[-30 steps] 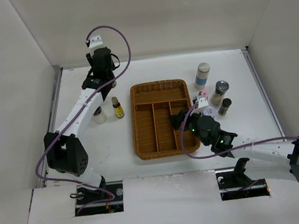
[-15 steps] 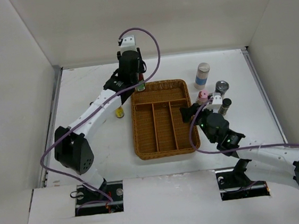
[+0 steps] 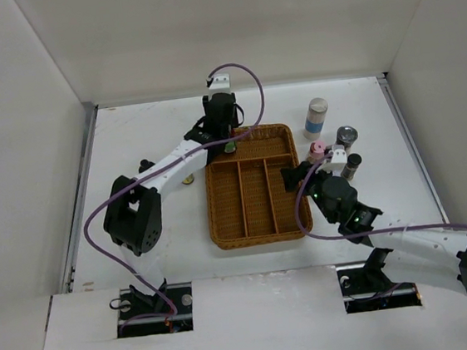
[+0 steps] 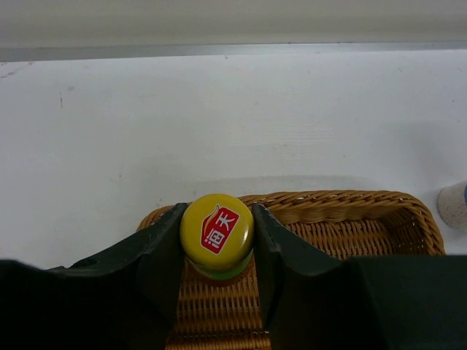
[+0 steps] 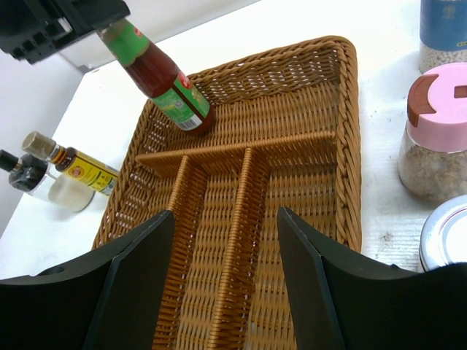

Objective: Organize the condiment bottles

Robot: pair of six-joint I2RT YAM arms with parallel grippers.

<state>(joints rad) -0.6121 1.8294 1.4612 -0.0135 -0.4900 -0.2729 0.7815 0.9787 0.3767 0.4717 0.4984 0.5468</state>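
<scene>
Yellow-capped bottle [image 4: 217, 232] tilted, base down in far compartment of wicker tray [image 4: 343, 208], L end. L gripper [image 4: 217, 219] clamped on it at cap. R gripper [image 5: 225, 213] jaws apart, empty, over tray. Pink-lidded jar [image 5: 438, 131] stands just beside tray.

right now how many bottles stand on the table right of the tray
5: blue-banded jar farthest back, silver-topped shaker, pink-lidded jar by the tray, white-lidded jar in front of it, dark-capped shaker. The right arm may hide more.
</scene>
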